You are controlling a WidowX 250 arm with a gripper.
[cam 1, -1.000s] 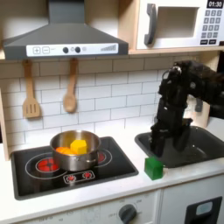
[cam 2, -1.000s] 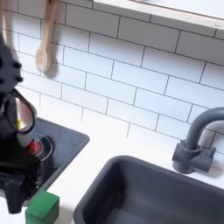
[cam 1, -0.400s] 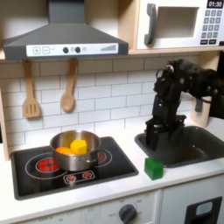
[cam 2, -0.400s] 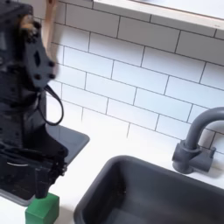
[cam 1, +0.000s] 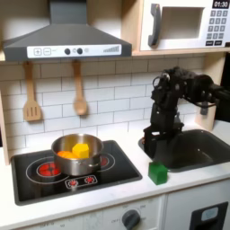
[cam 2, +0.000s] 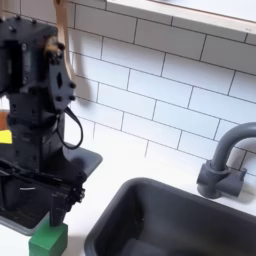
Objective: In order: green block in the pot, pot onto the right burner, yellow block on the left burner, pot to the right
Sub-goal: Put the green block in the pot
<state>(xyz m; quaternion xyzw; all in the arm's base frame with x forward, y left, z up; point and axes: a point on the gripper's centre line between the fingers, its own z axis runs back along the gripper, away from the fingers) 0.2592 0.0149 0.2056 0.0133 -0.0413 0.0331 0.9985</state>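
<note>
Microwave (cam 1: pixel 184 24) clock reads 01:30. Tool (cam 2: pixel 58 210) hangs above green block (cam 2: pixel 47 238); gripper is open and empty.

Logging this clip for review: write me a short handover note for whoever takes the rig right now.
Gripper: pointing down just above the green block, holding nothing; the jaws are wide open.
Green block: on the white counter between stove and sink, untouched.
Pot: on the stove in the first exterior view, with the yellow block and an orange piece inside.
Done: nothing yet.
Left: grasp the green block and drop it in the pot, then all pot and yellow block moves.
</note>
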